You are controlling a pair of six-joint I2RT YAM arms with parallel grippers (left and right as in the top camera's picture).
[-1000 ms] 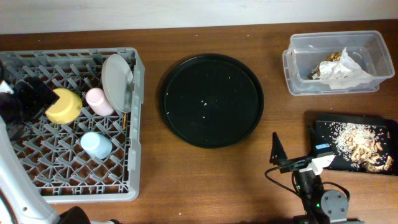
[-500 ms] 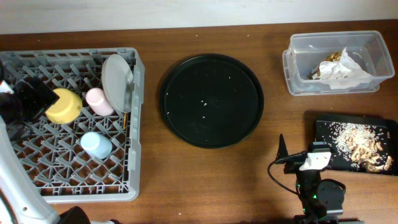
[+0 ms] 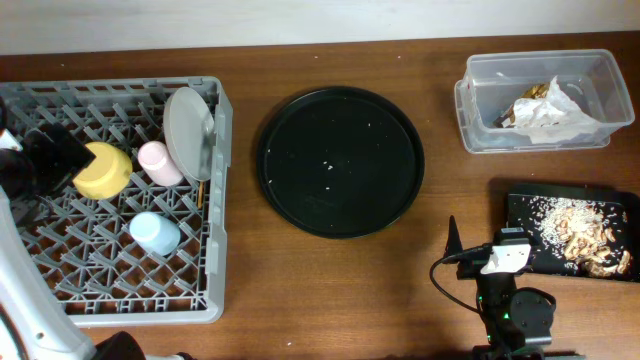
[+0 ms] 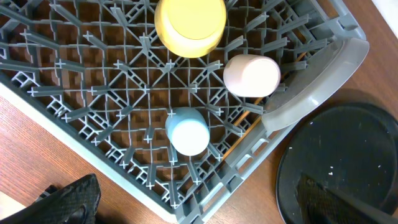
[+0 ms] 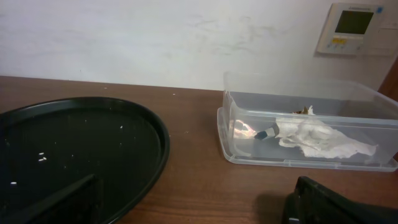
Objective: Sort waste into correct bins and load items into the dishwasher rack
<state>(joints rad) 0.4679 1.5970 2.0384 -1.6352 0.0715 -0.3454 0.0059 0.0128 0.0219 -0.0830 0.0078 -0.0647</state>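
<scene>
The grey dishwasher rack at the left holds a yellow bowl, a pink cup, a light-blue cup, an upright grey plate and chopsticks. The left wrist view shows the rack, bowl, pink cup and blue cup. The clear tub holds a white napkin and a brown-gold wrapper. The black container holds food scraps. My left gripper is open and empty above the rack. My right gripper is open and empty beside the black container.
A round black tray with a few crumbs lies mid-table between the rack and the bins. It shows at the left in the right wrist view, with the clear tub to its right. A wall stands behind the table.
My right gripper shifted slightly right and toward the front edge a second ago, then stayed still. The left arm and all objects have not moved.
</scene>
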